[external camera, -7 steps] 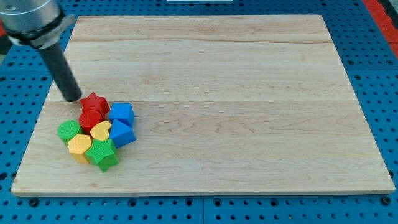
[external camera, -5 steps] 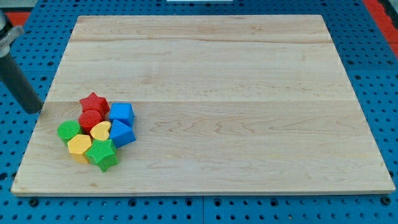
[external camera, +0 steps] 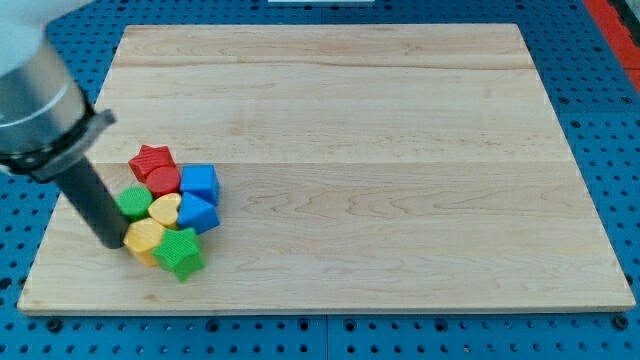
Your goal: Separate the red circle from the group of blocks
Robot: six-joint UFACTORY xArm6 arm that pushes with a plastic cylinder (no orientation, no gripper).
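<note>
Near the bench's (external camera: pixel 330 60) left edge, toward the bottom-left corner, my tip (external camera: pixel 113 242) rests on the wood, pressed against the left side of the cluster. It touches or nearly touches the yellow block (external camera: pixel 143 238) and sits just below-left of the green block (external camera: pixel 133 201). The rod has no jaws, so nothing is clenched or released; it only pushes.

The red circle (external camera: pixel 163 181) sits in the upper part of the group, packed tight: the red star (external camera: pixel 151 160) touches it above-left, the blue cube (external camera: pixel 199 182) is just to its right, the green block to its lower left, and the yellow heart (external camera: pixel 164 209) just below. A second blue block (external camera: pixel 198 213) and the green star (external camera: pixel 180 252) close off the group's right and bottom sides.

As I judge it, the circle is not yet free. It is hemmed in on every side, so a direct push is hard. Working from the left edge, the tip seems placed to shove the outer blocks and loosen the pack. The risk is that the whole group slides together, carrying the circle along. A better line likely lies between the star and the green block.
</note>
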